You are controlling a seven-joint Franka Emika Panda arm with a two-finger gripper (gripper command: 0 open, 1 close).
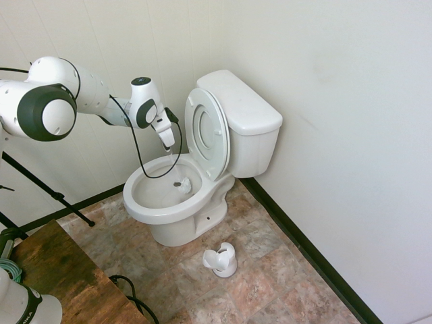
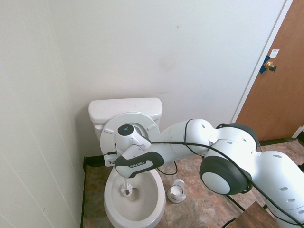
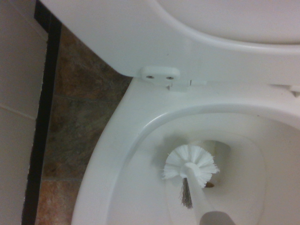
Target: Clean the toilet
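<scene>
The toilet stands against the wall, seat and lid raised. The end effector points down over the bowl, clamped tight on a brush. Only the wrist view shows its white bristles clearly; the exterior views alone show the brush holder on the floor.

Brush in toilet bowl, lid up vs tank, brush holder on floor beside base
</scene>
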